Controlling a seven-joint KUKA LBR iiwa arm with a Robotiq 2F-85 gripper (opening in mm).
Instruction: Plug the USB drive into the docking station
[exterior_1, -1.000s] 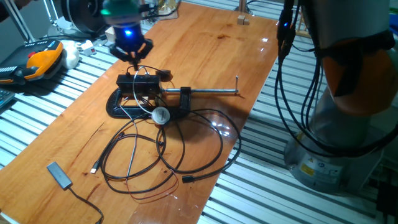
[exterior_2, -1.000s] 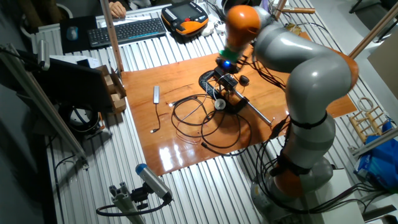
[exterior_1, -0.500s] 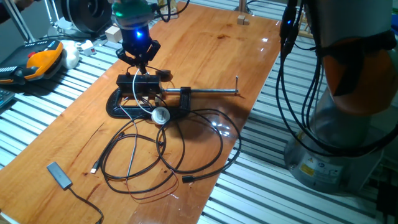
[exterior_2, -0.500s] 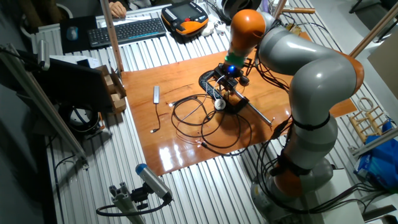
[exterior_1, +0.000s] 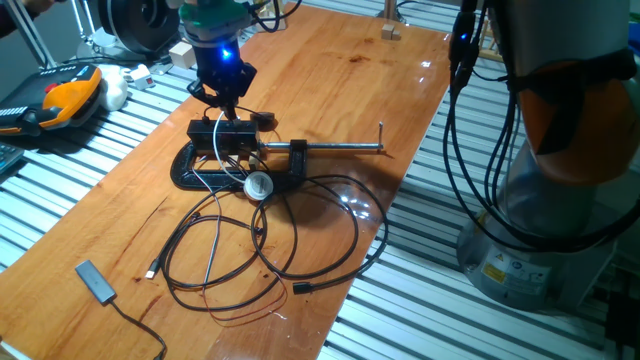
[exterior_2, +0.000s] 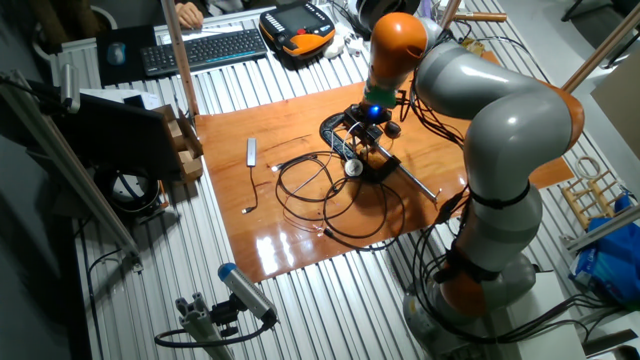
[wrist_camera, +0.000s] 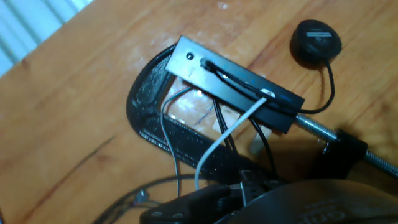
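One small black rectangular docking station (wrist_camera: 236, 84) with cables sits held in one black G-clamp (exterior_1: 215, 170) on the wooden table (exterior_1: 330, 90). The blue-lit gripper (exterior_1: 224, 98) hovers just above it; its claw is closed. The USB drive cannot be made out. No writing is legible.

Docking station (exterior_1: 222, 132) in clamp (exterior_1: 215, 172); tool (exterior_1: 222, 105) apparently above.

Robotics lab: slatted aluminium bench (exterior_2: 150, 260), teach pendant (exterior_2: 297, 30), keyboard (exterior_2: 203, 50).
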